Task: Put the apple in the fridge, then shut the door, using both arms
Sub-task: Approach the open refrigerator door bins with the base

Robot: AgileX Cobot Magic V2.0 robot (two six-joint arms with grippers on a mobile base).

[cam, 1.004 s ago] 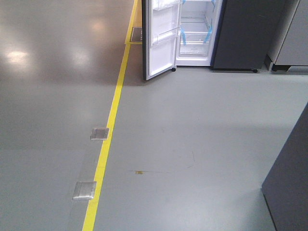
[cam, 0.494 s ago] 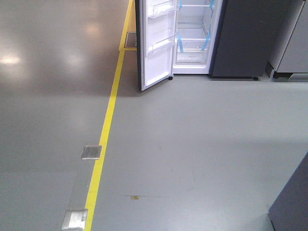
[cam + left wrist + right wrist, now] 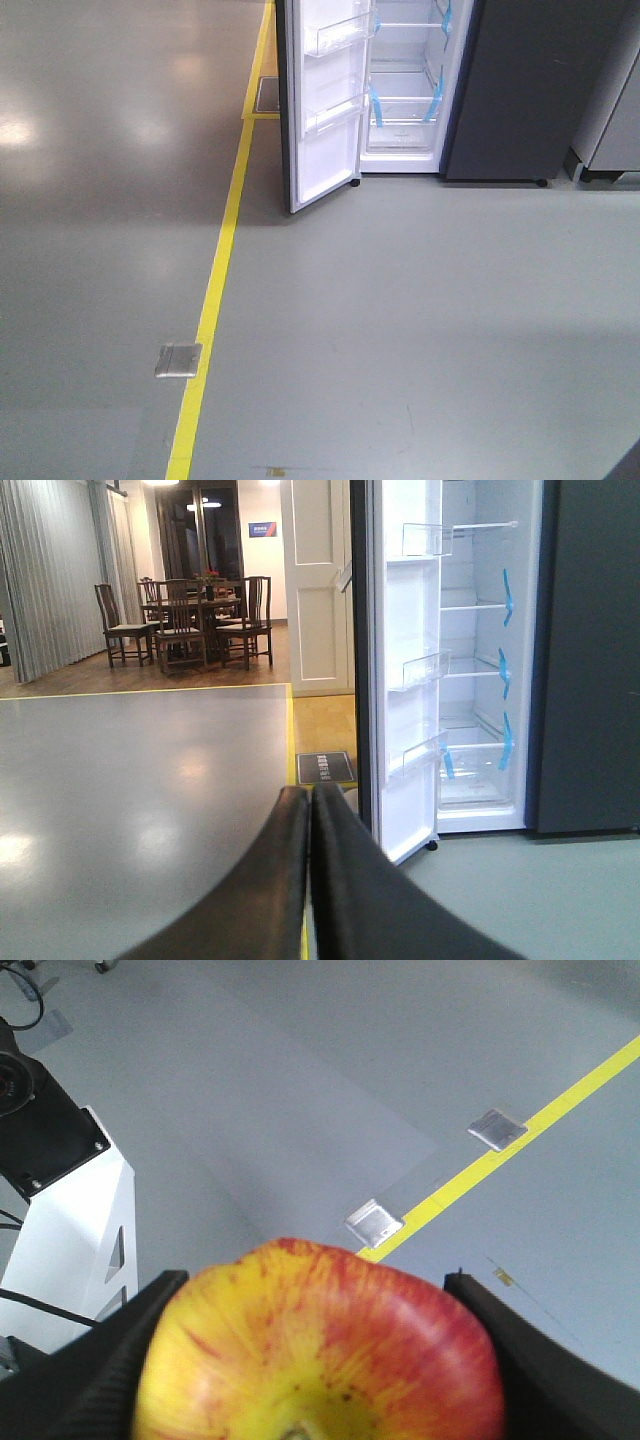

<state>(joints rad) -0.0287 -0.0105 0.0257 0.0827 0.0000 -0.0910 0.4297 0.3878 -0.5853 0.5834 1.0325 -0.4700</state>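
Observation:
The red and yellow apple [image 3: 320, 1350] fills the bottom of the right wrist view, with my right gripper [image 3: 315, 1345] shut on it, one black finger on each side. The dark grey fridge [image 3: 520, 90] stands at the top of the front view, its white inside [image 3: 405, 110] showing glass shelves and blue tape. Its door [image 3: 322, 110] hangs open to the left, clear bins on its white back. In the left wrist view the fridge [image 3: 585, 660] and door [image 3: 410, 680] lie ahead to the right. My left gripper [image 3: 311, 798] is shut with nothing in it.
A yellow floor line [image 3: 215, 300] runs up to the left of the door, with a metal floor plate [image 3: 178, 359] beside it. A grey cabinet [image 3: 615, 110] stands right of the fridge. A white robot base [image 3: 60, 1230] shows at the left of the right wrist view.
The fridge and door have grown larger and slid down in the front view. The floor plates and yellow line have shifted toward the bottom. The dark panel at the lower right has nearly left the view.

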